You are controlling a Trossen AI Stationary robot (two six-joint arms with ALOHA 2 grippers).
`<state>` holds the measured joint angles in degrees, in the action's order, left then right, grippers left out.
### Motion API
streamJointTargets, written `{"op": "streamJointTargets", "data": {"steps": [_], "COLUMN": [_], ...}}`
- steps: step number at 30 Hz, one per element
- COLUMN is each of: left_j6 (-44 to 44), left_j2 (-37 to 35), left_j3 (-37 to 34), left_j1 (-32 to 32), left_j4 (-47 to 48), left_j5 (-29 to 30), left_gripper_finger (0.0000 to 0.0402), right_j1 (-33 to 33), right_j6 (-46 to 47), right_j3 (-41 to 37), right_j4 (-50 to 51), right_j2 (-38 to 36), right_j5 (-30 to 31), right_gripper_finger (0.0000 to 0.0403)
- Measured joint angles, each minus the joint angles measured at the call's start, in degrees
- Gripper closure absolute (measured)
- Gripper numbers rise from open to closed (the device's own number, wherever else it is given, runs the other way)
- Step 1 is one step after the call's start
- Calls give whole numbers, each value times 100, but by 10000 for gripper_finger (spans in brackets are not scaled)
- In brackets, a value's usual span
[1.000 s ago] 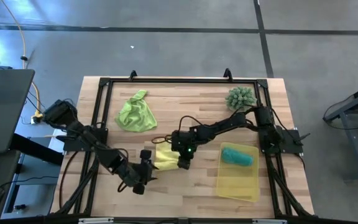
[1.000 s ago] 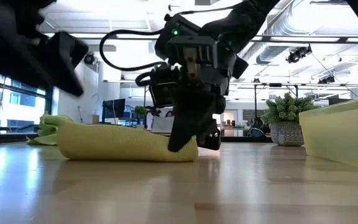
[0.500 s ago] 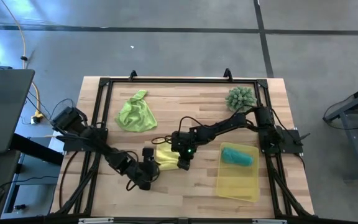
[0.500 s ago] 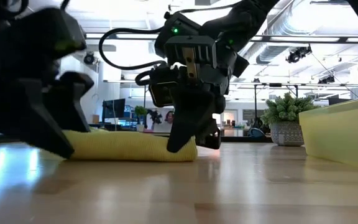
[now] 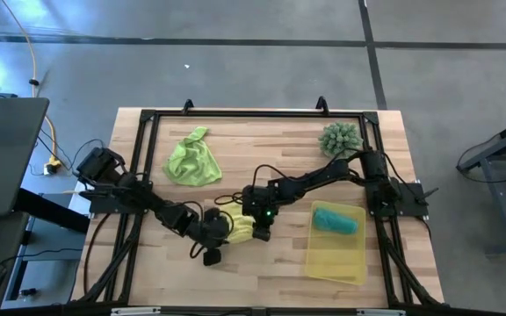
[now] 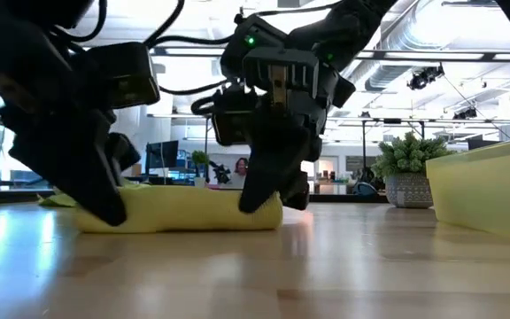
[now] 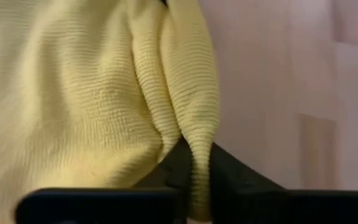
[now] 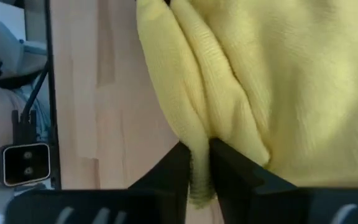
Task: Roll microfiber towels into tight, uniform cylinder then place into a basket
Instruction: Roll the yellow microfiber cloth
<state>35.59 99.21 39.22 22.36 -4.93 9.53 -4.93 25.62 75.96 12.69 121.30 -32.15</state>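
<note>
Claws pinch the yellow towel [image 5: 238, 225] from both ends on the counter [image 5: 262, 263]: left claw [image 7: 194, 186] grips one fold, right claw [image 8: 199, 180] the opposite fold.

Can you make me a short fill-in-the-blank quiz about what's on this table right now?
1. Both the left gripper and the right gripper pinch the ___ towel.
2. The teal towel lies rolled inside the ___.
3. The lime green towel lies ___, not rolled.
4. The spiky plant stands on the ___ arm's side.

Missing words: yellow; basket; crumpled; right
</note>
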Motion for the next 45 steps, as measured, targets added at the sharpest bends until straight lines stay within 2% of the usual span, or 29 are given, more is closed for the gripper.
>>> {"op": "streamJointTargets", "data": {"steps": [2,7,11,15,18,23,29,39,45], "left_j6": [259,935,1437,1549,1678,1952,2189,2188,2230], "left_j2": [-2,-2,-21,-116,-156,-174,-185,-185,-185], "left_j3": [2,0,-7,-22,-17,-168,-363,-365,-365], "left_j1": [-30,-45,-170,-303,-417,-511,-506,-510,-510], "left_j4": [-29,-43,-39,66,333,196,-153,-161,-166], "left_j5": [-392,-961,-1276,-1563,-1594,-1662,-1657,-1694,-1694], "left_gripper_finger": [393,386,392,396,396,397,397,398,398], "right_j1": [0,-56,-337,-823,-1204,-1653,-1897,-1931,-1820], "right_j6": [-187,-1067,-2182,-3613,-4203,-4325,-4169,-4068,-4112], "right_j3": [2,2,4,4,4,4,4,9,9], "right_j4": [44,160,168,166,174,151,70,-306,-430], "right_j2": [-62,-320,-581,-671,-670,-654,-654,-401,-172], "right_j5": [1,109,999,2106,2959,3816,4095,4142,4673], "right_gripper_finger": [331,311,309,309,309,308,303,207,200]}}
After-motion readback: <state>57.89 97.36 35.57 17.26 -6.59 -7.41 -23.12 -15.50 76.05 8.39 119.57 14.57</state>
